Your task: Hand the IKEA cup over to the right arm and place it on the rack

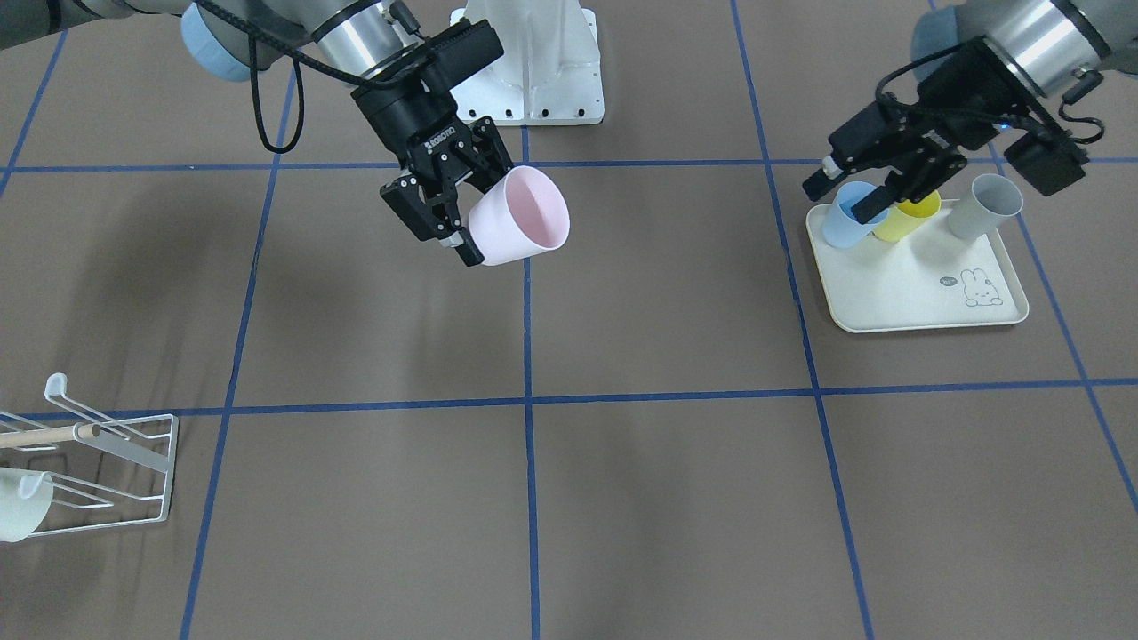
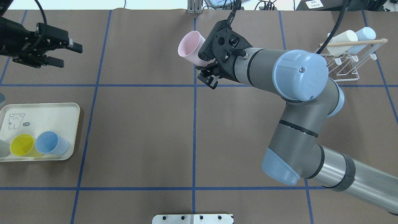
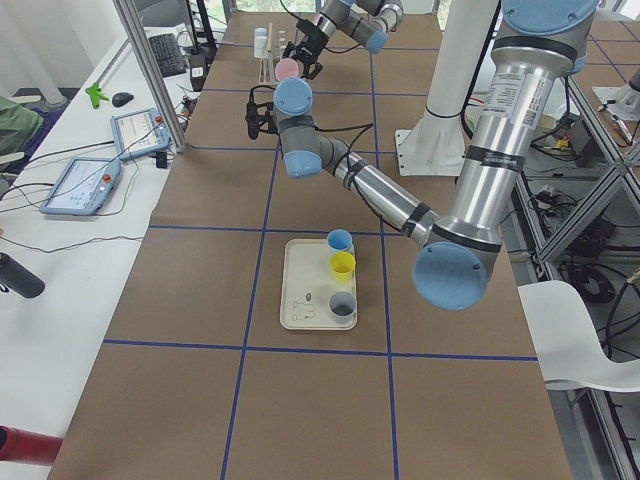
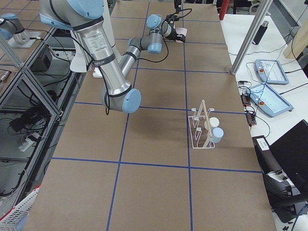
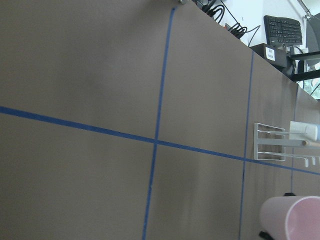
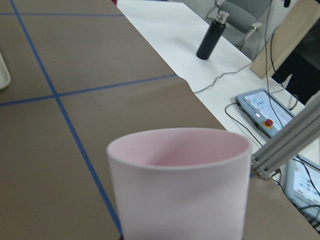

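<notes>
Fingers (image 1: 422, 213) of the right gripper (image 1: 471, 209) are clamped on the base end of the pink cup (image 1: 520, 218), one finger on each side of its wall. The cup is held in the air, clear of the table (image 1: 676, 498). It is tilted nearly onto its side, with the open mouth turned towards the robot's left. It hangs over the middle of the table, close to the central blue grid line. The right arm (image 2: 295, 81) reaches forward across the table to hold it there.

Fingers (image 2: 56, 63) of the left gripper (image 2: 72, 56) are spread apart, with nothing between them. This gripper is raised off the table on the tray's side and touches no cup.

The rack (image 2: 345, 67) stands at the far right of the table, well apart from the pink cup. A wooden dowel (image 2: 357, 43) lies across it. It carries a white cup (image 2: 342, 37) and a light-blue cup (image 2: 363, 34), side by side.

The cream tray (image 1: 889, 324) lies flat on the robot's left side. Along one edge of it stand a blue cup (image 1: 845, 222), a yellow cup (image 1: 907, 218) and a grey cup (image 1: 982, 204), in a row.
</notes>
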